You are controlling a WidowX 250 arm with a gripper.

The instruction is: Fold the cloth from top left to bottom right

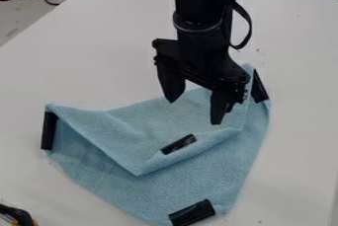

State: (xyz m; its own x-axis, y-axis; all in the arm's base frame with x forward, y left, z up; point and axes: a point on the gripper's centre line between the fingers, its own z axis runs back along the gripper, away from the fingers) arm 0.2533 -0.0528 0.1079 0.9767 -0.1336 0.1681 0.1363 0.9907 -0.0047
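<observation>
1. Blue cloth (145, 188) on a white counter (86, 62), partly folded, its turned-over flap bearing a black patch (179, 144) near the middle.
2. Black gripper (194, 111), fingers spread, holding nothing, above the cloth toward its one o'clock side.

The top edge cuts off my arm (204, 10), and my gripper (194, 111) hides a patch of the blue cloth (145, 124). The cloth's folded flap covers part of its lower layer, and the bottom edge crops its nearest black strip (192, 213). A dark object (19, 216), lower left, is too cut off to identify.
</observation>
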